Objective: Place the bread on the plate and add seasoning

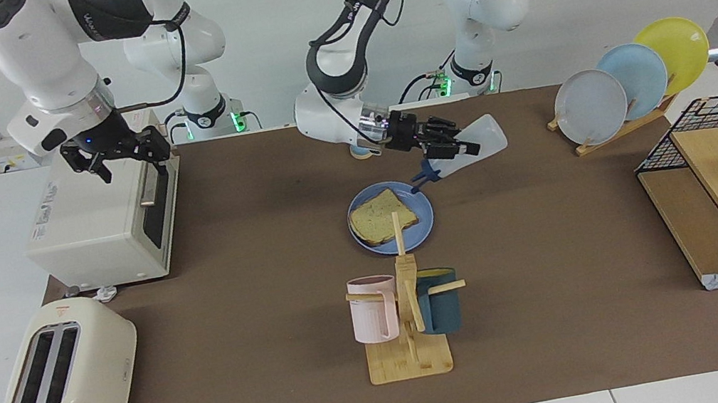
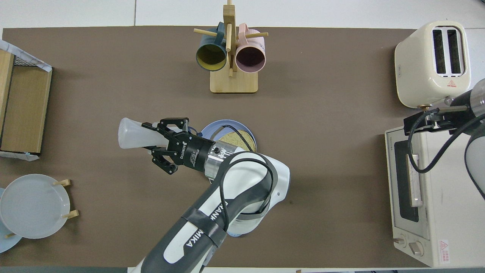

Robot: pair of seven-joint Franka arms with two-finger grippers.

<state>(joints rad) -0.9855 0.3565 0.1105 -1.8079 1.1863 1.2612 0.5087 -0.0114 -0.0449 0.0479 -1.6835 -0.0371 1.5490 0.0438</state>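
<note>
Facing view: your left tool [image 1: 450, 146] is shut around the seasoning bottle [image 1: 475, 141], gripping it near the neck, with the bottle tipped so its dark cap [image 1: 426, 176] points down toward the edge of the blue plate [image 1: 421, 220]. The bottle hangs in the air over the desk just off the plate's rim, toward the left arm's end. It looks like a light, thin-walled plastic bottle, probably a little squeezable and smooth, so a firm hold near the stiffer neck seems the safer place; squeezing the soft body could let it slip or deform.

Below and beside that tool, the bread [image 1: 383, 217] lies flat on the plate, a light, soft slice that needs no more handling. Judging by this, you need to bring the cap over the slice.

Your right tool [image 1: 128, 155] waits with its jaws wide apart and nothing in them, over the toaster oven [image 1: 96, 221], well apart from the plate.
</note>
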